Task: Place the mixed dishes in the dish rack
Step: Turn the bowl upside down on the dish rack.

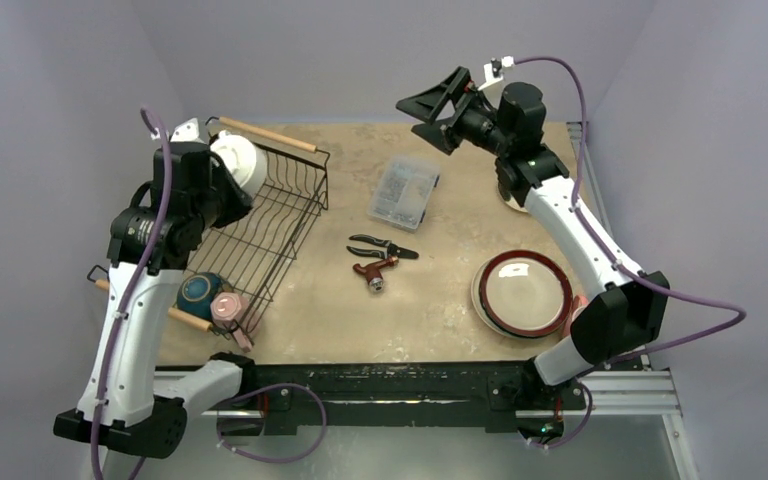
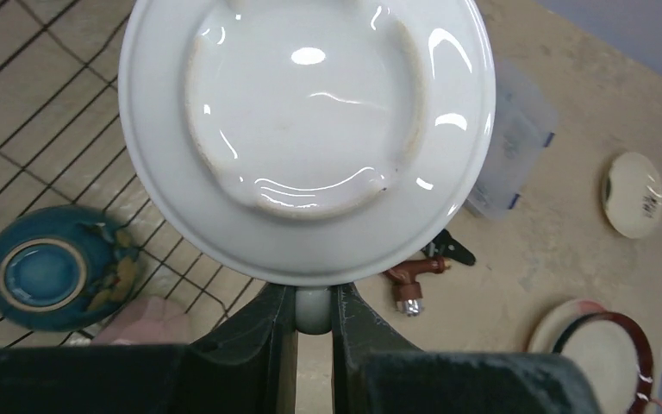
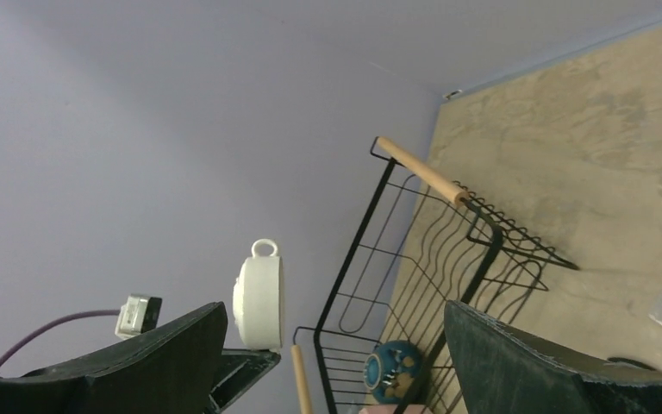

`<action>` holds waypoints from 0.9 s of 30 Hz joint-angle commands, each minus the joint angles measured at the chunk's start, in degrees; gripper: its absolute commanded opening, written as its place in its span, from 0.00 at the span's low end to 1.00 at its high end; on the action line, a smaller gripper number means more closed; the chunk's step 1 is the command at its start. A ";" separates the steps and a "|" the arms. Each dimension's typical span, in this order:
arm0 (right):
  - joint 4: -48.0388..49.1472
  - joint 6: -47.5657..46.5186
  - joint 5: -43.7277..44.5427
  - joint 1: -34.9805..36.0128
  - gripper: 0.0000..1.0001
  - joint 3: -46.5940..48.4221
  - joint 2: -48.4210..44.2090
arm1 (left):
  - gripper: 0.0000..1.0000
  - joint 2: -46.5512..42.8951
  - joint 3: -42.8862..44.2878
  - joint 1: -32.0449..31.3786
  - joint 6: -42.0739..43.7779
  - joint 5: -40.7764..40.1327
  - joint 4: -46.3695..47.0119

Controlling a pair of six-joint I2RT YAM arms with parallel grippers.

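Left tool [image 2: 314, 297] is clenched on the white cup [image 2: 306, 129]. Both fingers [image 2: 271, 336] pinch a small white nub at its rim. The cup sits straight ahead of the tool, tipped on edge, so I see its underside and foot ring. From the right wrist view it hangs in the air, with a loop handle on the side away from the tool.

Under and beyond the cup is the dish rack [image 1: 295, 230]. The tool holds the cup above the rack's far end, near the far wooden handle [image 1: 268, 134]. It looks clear of the wire, but I can't tell for sure.

In the rack, below and back from the left tool at the near end, are a teal bowl [image 1: 200, 293] and a pink mug [image 1: 228, 307], just beside each other.

Right tool [image 1: 422, 118] is released, spread wide with nothing in between. It's lifted high over the far part of the surface [image 1: 440, 300], facing the rack.

Below and behind it, partly hidden by its arm, a small saucer [image 2: 632, 194] lies flat. Further back toward that arm's base lies a red-and-black-rimmed plate [image 1: 522, 292]. It seems stacked on another dish, though I can't make out which.

Between the two tools on the surface are a clear plastic box [image 1: 404, 190], black cutters [image 1: 382, 245] and a red hand tool [image 1: 375, 270], all apart from the dishes.
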 commanded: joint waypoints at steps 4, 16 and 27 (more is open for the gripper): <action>-13.28 -8.54 1.28 -0.02 0.99 3.60 -2.83 | 0.00 2.33 -0.67 5.77 -3.08 -18.56 -6.07; -31.02 -14.74 0.29 -0.10 0.99 17.11 2.30 | 0.00 12.08 -9.16 9.19 -24.90 -28.35 -0.07; -36.65 -14.95 0.29 -0.12 0.99 22.66 6.06 | 0.00 23.97 -13.37 11.77 -39.13 -26.96 5.12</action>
